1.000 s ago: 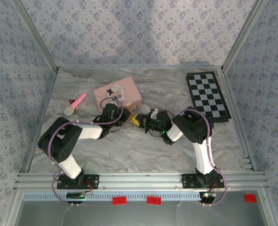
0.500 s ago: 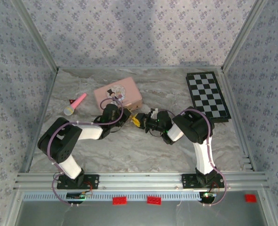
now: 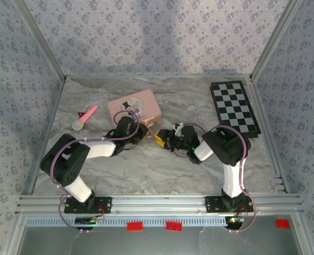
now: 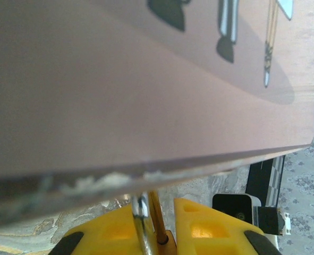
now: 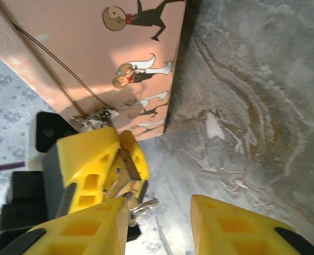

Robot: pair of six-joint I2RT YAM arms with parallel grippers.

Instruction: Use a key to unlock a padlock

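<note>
just off the five o'clock corner of the pink box, the left gripper is pinching the padlock between fingers drawn narrow. the brass body is sitting wedged in the gap, and the silvery shackle is poking toward the box edge. the right gripper is hovering at about four o'clock of it, nearly touching, with its fingers part open and gripping nothing that i can make out.

the key is proving hard to pick out. a small silvery loop is dangling just beside one of the right gripper's fingertips and may be it, but i cannot tell.

judging by this, the step in hand is getting hold of the key and turning it in the keyhole. doing that well is going to mean keeping the left pinch firm so the lock is not swivelling, closing the right fingers squarely on the key's flat head, and approaching slowly, since the box wall is crowding both grippers at twelve o'clock.
</note>
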